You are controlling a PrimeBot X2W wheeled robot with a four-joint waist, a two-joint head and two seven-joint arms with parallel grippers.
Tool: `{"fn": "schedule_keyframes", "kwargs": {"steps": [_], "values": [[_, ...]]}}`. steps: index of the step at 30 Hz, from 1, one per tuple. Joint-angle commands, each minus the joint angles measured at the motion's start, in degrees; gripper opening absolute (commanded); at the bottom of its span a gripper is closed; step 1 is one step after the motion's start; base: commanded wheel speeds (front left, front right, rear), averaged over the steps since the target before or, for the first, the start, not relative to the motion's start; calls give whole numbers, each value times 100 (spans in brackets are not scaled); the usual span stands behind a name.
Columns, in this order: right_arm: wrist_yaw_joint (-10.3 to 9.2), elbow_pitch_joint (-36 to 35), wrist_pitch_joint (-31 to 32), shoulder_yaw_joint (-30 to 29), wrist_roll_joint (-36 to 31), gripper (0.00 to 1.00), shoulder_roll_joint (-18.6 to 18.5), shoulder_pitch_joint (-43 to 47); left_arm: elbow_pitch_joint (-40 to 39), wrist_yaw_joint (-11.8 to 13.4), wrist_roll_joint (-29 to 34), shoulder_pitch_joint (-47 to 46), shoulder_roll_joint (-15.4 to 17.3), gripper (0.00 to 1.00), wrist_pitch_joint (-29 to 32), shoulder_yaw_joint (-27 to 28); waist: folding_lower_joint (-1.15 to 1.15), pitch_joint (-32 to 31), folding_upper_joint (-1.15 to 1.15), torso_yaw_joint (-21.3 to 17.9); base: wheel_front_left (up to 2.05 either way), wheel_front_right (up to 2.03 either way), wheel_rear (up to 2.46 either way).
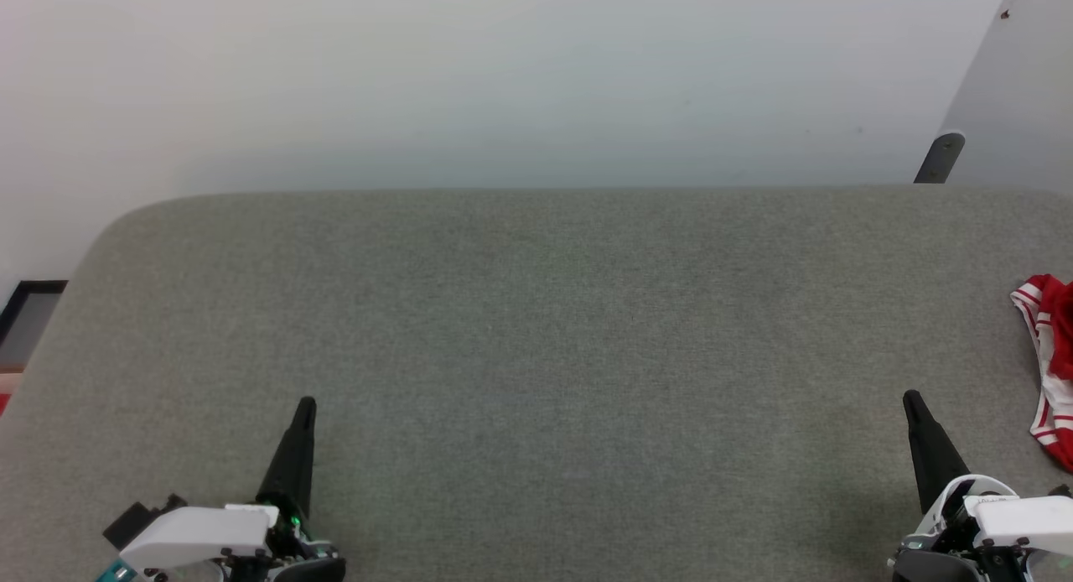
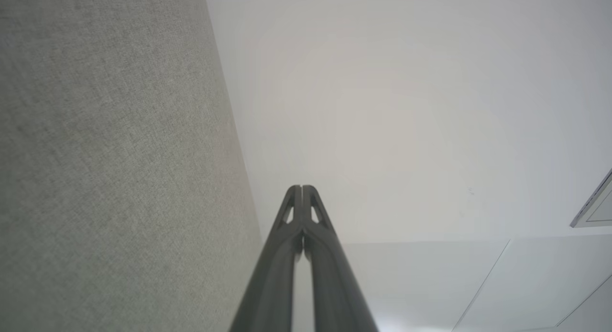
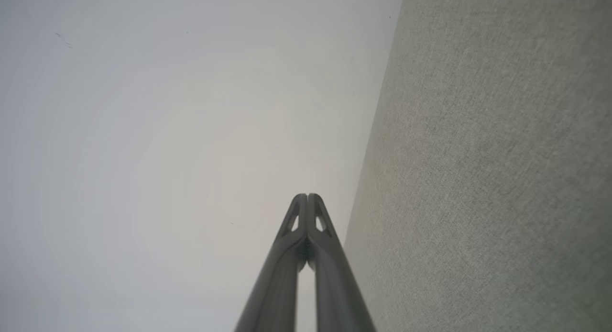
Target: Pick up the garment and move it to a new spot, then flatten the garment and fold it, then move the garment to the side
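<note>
The garment (image 1: 1052, 364), red with red-and-white striped trim, lies crumpled at the far right edge of the grey fabric surface (image 1: 536, 330), cut off by the head view's border. My left gripper (image 1: 305, 404) rests at the lower left, shut and empty, its tips pressed together (image 2: 301, 187). My right gripper (image 1: 910, 396) rests at the lower right, also shut with nothing held (image 3: 307, 196), a short way left of the garment.
A white wall (image 1: 503, 79) rises behind the surface's far edge. A grey bracket (image 1: 940, 158) and a pale panel (image 1: 1018, 96) stand at the back right. A dark-framed object (image 1: 25, 309) sits beyond the left edge.
</note>
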Motion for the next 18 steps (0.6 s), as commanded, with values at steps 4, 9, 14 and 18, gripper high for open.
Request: {"fn": "schedule_keyframes", "kwargs": {"steps": [4, 9, 14, 18], "values": [[2, 4, 68, -29, 226, 0, 32, -115, -8, -32, -207, -90, -39, 0, 57, 33, 0, 24, 0, -11, 0, 0, 0], [2, 4, 80, -30, 277, 0, 34, -95, -8, -32, -236, -104, -42, 0, 72, 36, 0, 33, 0, -15, 0, 0, 0], [2, 4, 80, -29, 277, 0, 33, -95, -9, -32, -236, -104, -42, 0, 71, 36, 0, 33, 0, -15, 0, 0, 0], [2, 4, 79, -28, 277, 0, 33, -95, -8, -32, -236, -103, -42, 0, 71, 35, 0, 33, 0, -15, 0, 0, 0]]}}
